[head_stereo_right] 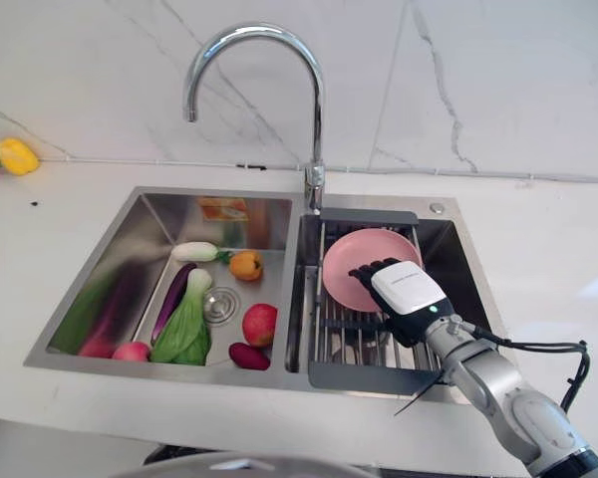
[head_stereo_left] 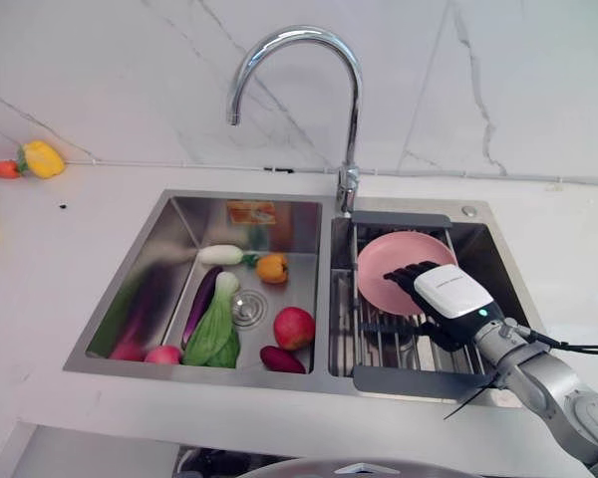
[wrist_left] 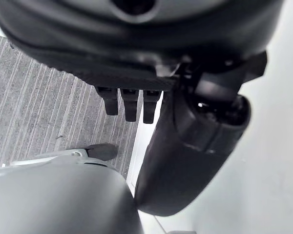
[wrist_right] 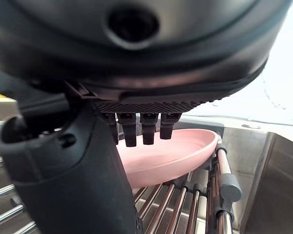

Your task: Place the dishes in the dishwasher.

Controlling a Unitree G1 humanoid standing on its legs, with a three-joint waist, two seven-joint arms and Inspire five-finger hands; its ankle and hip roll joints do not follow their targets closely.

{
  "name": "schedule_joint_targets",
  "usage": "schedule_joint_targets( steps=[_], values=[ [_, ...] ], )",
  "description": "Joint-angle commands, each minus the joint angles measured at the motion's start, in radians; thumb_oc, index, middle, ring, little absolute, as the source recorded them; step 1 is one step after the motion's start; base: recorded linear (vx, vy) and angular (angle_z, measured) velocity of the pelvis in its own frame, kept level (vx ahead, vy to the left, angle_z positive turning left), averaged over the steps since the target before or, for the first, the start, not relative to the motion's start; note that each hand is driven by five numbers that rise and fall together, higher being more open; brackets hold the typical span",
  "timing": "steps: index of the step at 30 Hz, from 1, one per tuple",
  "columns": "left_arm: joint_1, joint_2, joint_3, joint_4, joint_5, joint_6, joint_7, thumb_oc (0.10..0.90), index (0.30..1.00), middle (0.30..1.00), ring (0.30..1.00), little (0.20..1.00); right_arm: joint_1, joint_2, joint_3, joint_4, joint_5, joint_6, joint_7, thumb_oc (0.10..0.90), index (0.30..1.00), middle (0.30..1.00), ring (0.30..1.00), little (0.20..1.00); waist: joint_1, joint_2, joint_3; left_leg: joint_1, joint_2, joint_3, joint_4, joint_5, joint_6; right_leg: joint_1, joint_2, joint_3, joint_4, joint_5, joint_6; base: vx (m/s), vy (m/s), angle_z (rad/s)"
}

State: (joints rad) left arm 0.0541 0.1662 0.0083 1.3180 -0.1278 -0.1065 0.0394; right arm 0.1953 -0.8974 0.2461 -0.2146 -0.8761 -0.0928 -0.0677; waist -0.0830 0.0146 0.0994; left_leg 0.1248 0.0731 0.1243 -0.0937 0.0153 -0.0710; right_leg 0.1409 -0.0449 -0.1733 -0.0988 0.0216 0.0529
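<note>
Right hand (head_stereo_left: 453,294) hovering over pink plate (head_stereo_left: 391,261) on sink rack (head_stereo_left: 379,339), fingers loosely bent, gripping nothing yet, so basically everything left to do.

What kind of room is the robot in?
Most likely a kitchen. There is a double steel sink with a tall tap, vegetables and fruit lying in one basin, and a pink plate on a drying rack.

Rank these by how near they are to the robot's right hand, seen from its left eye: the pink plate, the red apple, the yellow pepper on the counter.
1. Pink plate: on the rack in the right basin, directly at the right hand.
2. Red apple: in the left basin, near the divider.
3. Yellow pepper: far left on the counter, by the wall.
</note>
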Motion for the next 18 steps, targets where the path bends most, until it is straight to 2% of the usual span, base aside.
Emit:
schedule_joint_targets(
  steps=[1,4,5,10,16,17,18],
  values=[
    [-0.019,-0.007,-0.029,0.080,0.008,0.005,-0.016,0.800,0.900,0.900,0.900,0.900,-0.135,-0.018,0.027,-0.043,-0.061,0.004,-0.125,0.800,0.900,0.900,0.900,0.900,0.037,-0.050,-0.039,0.028,0.103,0.008,0.006,-0.022,-0.096,-0.002,-0.155,-0.020,0.012,-0.008,0.145,0.00,-0.008,0.04],
    [-0.021,-0.009,-0.035,0.080,0.010,0.002,-0.014,0.800,0.900,0.900,0.900,0.900,-0.167,-0.015,0.052,0.002,-0.077,0.013,-0.152,0.800,0.900,0.900,0.900,0.900,0.039,-0.046,-0.037,0.027,0.102,0.003,0.006,-0.022,-0.097,-0.001,-0.154,-0.023,0.012,-0.010,0.144,0.00,0.003,0.03],
    [-0.015,-0.014,-0.036,0.079,-0.002,0.002,-0.018,0.800,0.900,0.900,0.900,0.900,-0.188,0.010,0.065,0.062,-0.103,0.038,-0.197,0.800,0.900,0.900,0.900,0.900,0.044,-0.044,-0.037,0.024,0.103,0.000,0.006,-0.020,-0.098,0.000,-0.152,-0.028,0.012,-0.012,0.143,0.02,-0.001,0.05],
    [-0.014,-0.028,-0.058,0.071,-0.017,0.007,-0.022,0.800,0.900,0.900,0.900,0.900,-0.242,0.066,0.125,0.166,-0.187,0.088,-0.231,0.800,0.900,0.900,0.900,0.900,0.058,-0.037,-0.040,0.018,0.103,-0.009,0.006,-0.016,-0.099,0.002,-0.149,-0.038,0.012,-0.013,0.140,0.00,-0.001,0.01],
    [-0.007,-0.046,-0.090,0.065,-0.026,0.006,-0.019,0.800,0.900,0.900,0.900,0.900,-0.313,0.078,0.192,0.258,-0.219,0.099,-0.262,0.800,0.900,0.900,0.900,0.900,0.062,-0.028,-0.042,0.012,0.103,-0.022,0.006,-0.015,-0.099,0.005,-0.149,-0.047,0.012,-0.016,0.138,0.00,0.008,0.06],
    [-0.004,-0.051,-0.096,0.067,-0.035,0.007,-0.021,0.800,0.900,0.900,0.900,0.900,-0.326,0.084,0.197,0.285,-0.227,0.111,-0.275,0.596,0.594,0.594,0.594,0.594,0.065,-0.025,-0.043,0.012,0.103,-0.023,0.006,-0.015,-0.098,0.005,-0.151,-0.050,0.012,-0.015,0.138,0.01,0.007,0.04],
    [-0.004,-0.052,-0.096,0.066,-0.035,0.007,-0.021,0.800,0.900,0.900,0.900,0.900,-0.329,0.085,0.201,0.289,-0.227,0.112,-0.279,0.505,0.458,0.458,0.458,0.458,0.064,-0.025,-0.043,0.012,0.103,-0.023,0.006,-0.015,-0.098,0.005,-0.151,-0.049,0.012,-0.015,0.138,0.00,0.000,0.00]
  ],
)
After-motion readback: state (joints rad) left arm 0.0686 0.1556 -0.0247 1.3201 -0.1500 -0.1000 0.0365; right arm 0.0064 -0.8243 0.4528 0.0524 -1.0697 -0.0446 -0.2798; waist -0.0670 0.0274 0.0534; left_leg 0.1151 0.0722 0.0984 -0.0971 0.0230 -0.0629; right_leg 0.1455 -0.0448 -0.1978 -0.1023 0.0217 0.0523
